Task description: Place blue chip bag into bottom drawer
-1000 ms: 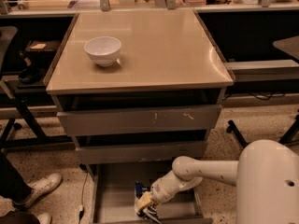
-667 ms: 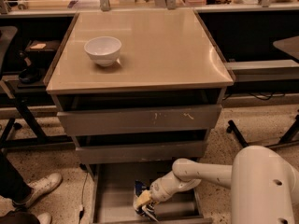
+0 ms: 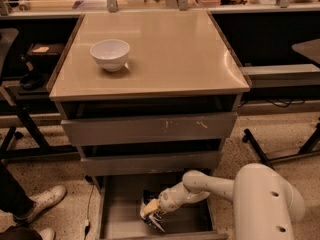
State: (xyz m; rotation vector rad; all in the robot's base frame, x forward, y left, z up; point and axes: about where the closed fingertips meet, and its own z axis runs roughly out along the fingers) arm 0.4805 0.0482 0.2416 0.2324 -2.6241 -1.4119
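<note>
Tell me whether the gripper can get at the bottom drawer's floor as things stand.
Probably yes. The bottom drawer is pulled out, and the gripper hangs low inside it, with the blue chip bag at its tip. The middle drawer above does not cover that spot.

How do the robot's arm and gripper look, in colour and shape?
The arm is smooth, white and tubular, with a big rounded housing bearing small dark dots. The gripper, low over the bottom drawer, is pale yellowish at its base. No cables show.
</note>
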